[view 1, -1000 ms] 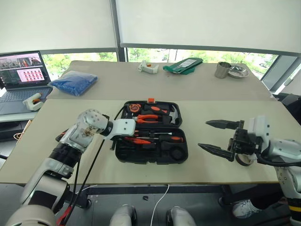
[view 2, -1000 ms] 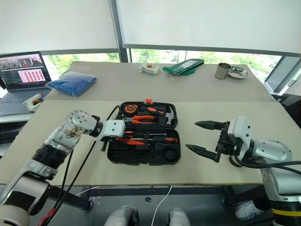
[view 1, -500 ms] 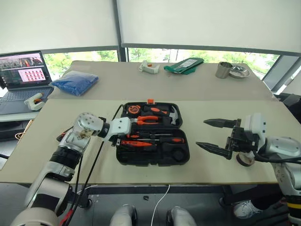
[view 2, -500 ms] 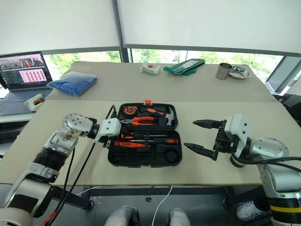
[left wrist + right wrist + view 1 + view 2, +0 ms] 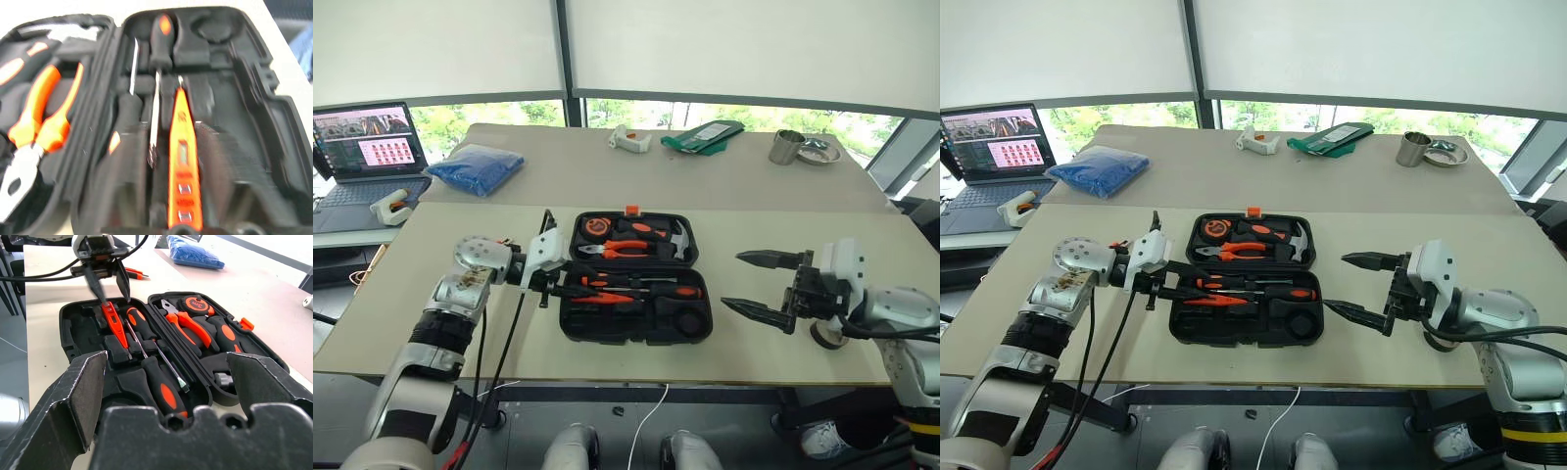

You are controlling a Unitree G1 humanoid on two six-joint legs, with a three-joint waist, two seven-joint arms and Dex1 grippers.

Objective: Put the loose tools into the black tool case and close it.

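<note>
The case [image 5: 635, 277] lies open on the surface [image 5: 773, 225], between the two grippers, so that its moulded slots face up for loading. The left gripper [image 5: 108, 280] hovers at the case's left end, fingers slightly apart and empty over the orange tester [image 5: 113, 322]; the right gripper [image 5: 756, 284] waits beside the right end, fingers wide apart. The near half holds the tester and two screwdrivers [image 5: 159, 382]; the far half holds pliers [image 5: 610, 250], hammer [image 5: 674, 238] and tape measure [image 5: 594, 227].
</note>
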